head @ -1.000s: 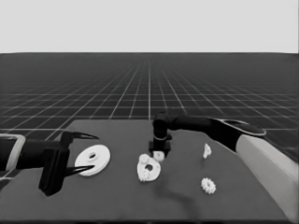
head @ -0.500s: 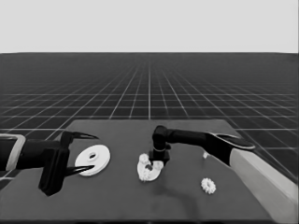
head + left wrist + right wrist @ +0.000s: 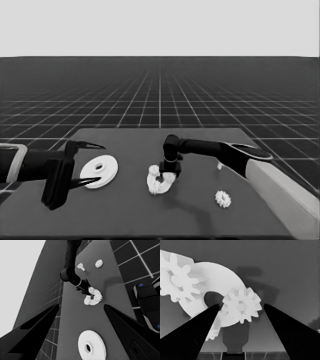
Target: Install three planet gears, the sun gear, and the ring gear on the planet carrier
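Since a second ago my right claw point(image 3: 169, 175) has dropped from behind the smaller round part point(image 3: 159, 186) to hang right over it.

Well left of that part, my left claw point(image 3: 100, 164) waits with its fingers spread above the larger round part point(image 3: 95, 176), not holding it. Over the smaller round part my right claw is spread too. A gear point(image 3: 241, 306) sits between the fingers on the part's rim, touched by neither. A second gear point(image 3: 178, 281) sits across the hole from it, and a third point(image 3: 213, 333) shows only partly. Right of the part and farther back lies the thin white piece point(image 3: 220, 165). Right of it and nearer lies the last loose gear point(image 3: 223, 199), flat on the table. I judge that gear comes next. It lies on my right arm's side, well apart from the left, so the right claw should fetch it.
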